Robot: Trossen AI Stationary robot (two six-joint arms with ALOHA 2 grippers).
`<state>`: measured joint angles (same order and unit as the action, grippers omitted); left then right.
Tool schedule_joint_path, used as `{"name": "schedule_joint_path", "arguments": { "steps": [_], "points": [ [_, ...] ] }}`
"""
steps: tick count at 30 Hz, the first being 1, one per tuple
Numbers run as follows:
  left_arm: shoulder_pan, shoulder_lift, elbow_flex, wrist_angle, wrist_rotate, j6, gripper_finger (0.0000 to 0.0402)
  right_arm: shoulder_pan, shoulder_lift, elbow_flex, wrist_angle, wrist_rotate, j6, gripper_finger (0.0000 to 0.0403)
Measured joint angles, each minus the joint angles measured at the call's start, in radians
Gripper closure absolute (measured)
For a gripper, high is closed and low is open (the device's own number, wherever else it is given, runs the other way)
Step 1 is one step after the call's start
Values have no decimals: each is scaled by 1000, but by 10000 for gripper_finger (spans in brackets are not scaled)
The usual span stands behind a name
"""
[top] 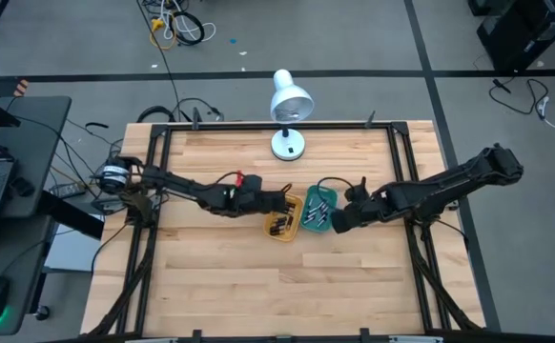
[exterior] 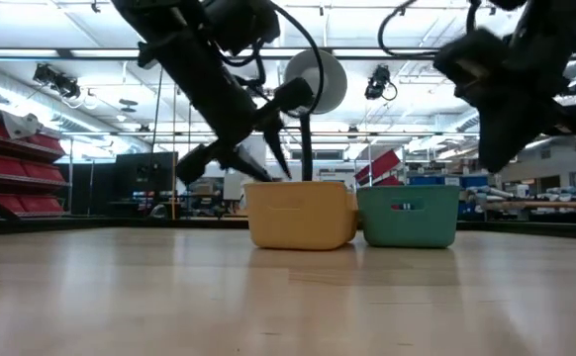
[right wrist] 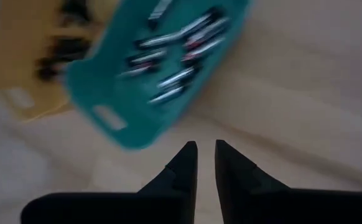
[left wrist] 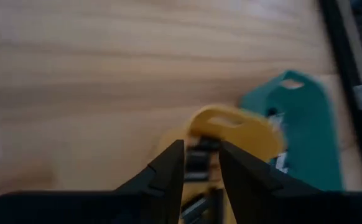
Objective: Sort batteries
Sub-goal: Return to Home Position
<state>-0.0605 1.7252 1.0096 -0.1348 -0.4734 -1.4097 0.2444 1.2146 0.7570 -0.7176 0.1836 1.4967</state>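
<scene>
Two small trays stand side by side mid-table: a yellow tray (top: pixel 294 204) with dark batteries (top: pixel 279 225) in it and a teal tray (top: pixel 308 227) with silvery batteries (right wrist: pixel 175 50). My left gripper (top: pixel 285 202) hovers over the yellow tray (left wrist: pixel 243 127), part open and empty. My right gripper (top: pixel 338 225) hangs just right of the teal tray (right wrist: pixel 94 87). Its fingers (right wrist: pixel 184 165) are shut to a narrow slit with nothing between them. In the low view both trays (exterior: pixel 301 215) rest flat on the wood. My left gripper holds nothing between its two fingertips. The fingers slant down from the table's left side. The dark batteries lie in the yellow tray.
A white desk lamp (top: pixel 290 105) stands at the table's far edge behind the trays. Black frame rails (top: pixel 403 171) run along the table's sides, and cables (top: pixel 115 176) cluster at the left arm's base. Bare wood lies toward the near edge.
</scene>
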Motion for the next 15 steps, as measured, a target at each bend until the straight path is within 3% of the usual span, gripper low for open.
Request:
{"name": "schedule_joint_path", "arguments": {
  "steps": [6, 15],
  "points": [
    [30, -9, 0, 68, 11, 114, 285, -45, 6, 0, -84, 1, -90, 373],
    [73, -10, 0, 30, 159, 200, 285, -141, 4, -15, -86, -26, -187, 387]
  ]
}}
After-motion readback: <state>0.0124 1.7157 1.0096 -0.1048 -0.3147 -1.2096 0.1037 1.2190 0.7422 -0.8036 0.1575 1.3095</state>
